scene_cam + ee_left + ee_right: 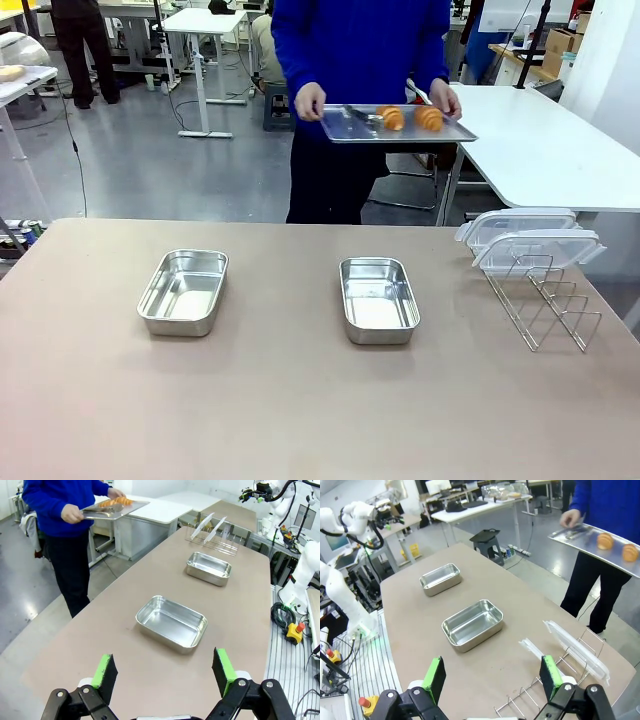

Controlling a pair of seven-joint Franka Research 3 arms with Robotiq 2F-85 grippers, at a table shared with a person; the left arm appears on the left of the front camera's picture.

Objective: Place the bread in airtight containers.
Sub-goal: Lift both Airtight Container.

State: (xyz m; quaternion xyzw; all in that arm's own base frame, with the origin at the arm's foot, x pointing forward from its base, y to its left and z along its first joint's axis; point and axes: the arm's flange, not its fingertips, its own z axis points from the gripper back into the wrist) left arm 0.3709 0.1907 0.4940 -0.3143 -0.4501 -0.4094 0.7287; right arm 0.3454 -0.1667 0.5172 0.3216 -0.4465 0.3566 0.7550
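Both pieces of bread sit on the tray (350, 130). The person (360, 50) holds it level, one hand (309, 102) at its left end, the other hand (445, 100) at its right end, beyond the far edge of the table (300, 420). The left croissant (391, 118) and the right croissant (429, 118) lie side by side, not touching, toward the tray's right end. Tongs (360, 114) lie just left of them on the same tray.

On the table we have the left tub (183, 291) and the right tub (378, 299), both w/o lids, bare steel inside, well apart from ea. other. Two clear lids (525, 240) lean in the wire rack (545, 310) at the table's right side, near the right tub.

Our left gripper (165, 667): jaws spread wide, green pads (105, 671) w/ only air btwn them, gripping nothing, above bare tabletop. The left tub is just ahead of the fingertips. The bread is well apart from this gripper, up at the wrist view's top left, past the table edge.

Our right gripper (492, 677): same state, jaws wide and holding nothing. The right tub lies ahead of it, and the rack w/ lids is close by the finger at the view's right. Both croissants are at the view's top right on the tray, well apart from the gripper, beyond rack & table edge.
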